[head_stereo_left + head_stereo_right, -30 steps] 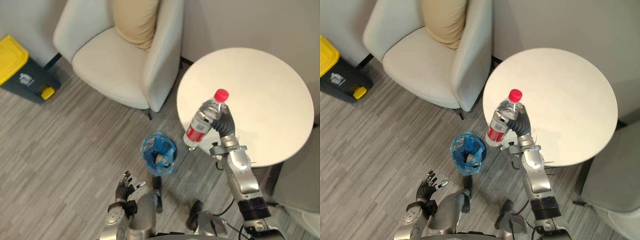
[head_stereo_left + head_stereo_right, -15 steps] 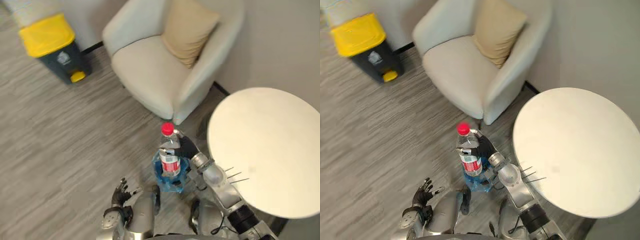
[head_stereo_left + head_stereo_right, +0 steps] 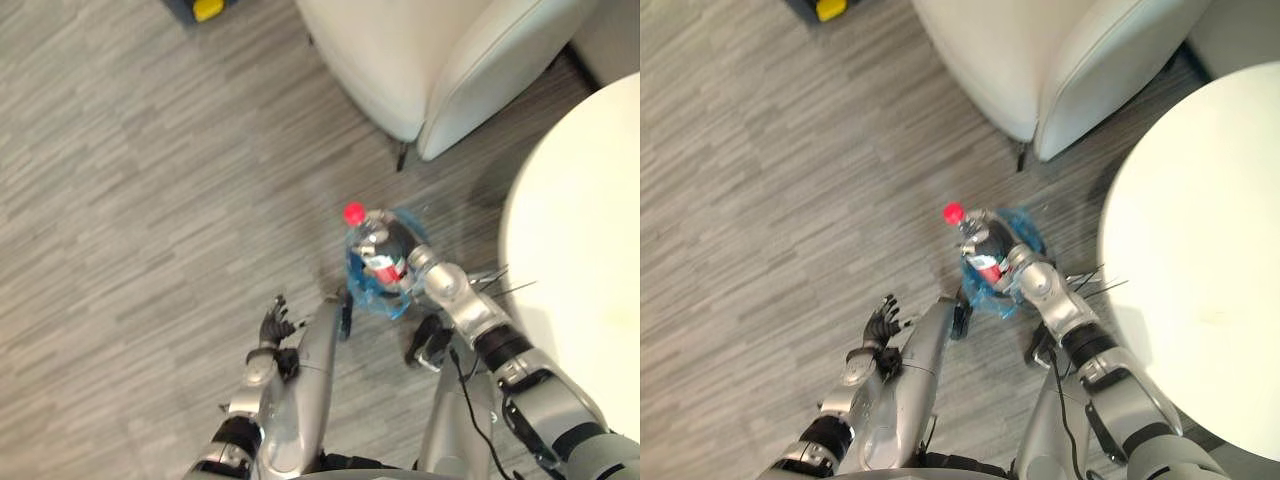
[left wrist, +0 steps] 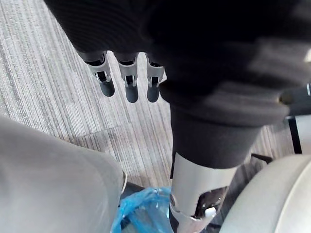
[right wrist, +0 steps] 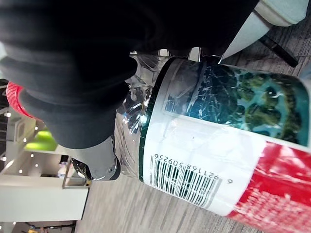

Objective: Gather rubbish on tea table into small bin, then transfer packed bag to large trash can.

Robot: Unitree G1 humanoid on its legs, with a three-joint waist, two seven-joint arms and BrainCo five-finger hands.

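Looks down on a grey wood-plank floor (image 3: 150,150), with a cream upholstered armchair (image 3: 440,50) at the far side and a round white tea table (image 3: 585,250) at the right. Grips in the right hand (image 3: 398,243), fingers curled round its body, a clear plastic bottle with a red cap and red-and-white label (image 3: 383,268), over the small bin lined with a blue plastic bag (image 3: 368,292), long axis tilted, cap far-left, base toward the bin mouth; probably needs only lowering and release. Hangs the left hand (image 3: 272,325) low at near left, fingers straight, empty, farther from the bin.
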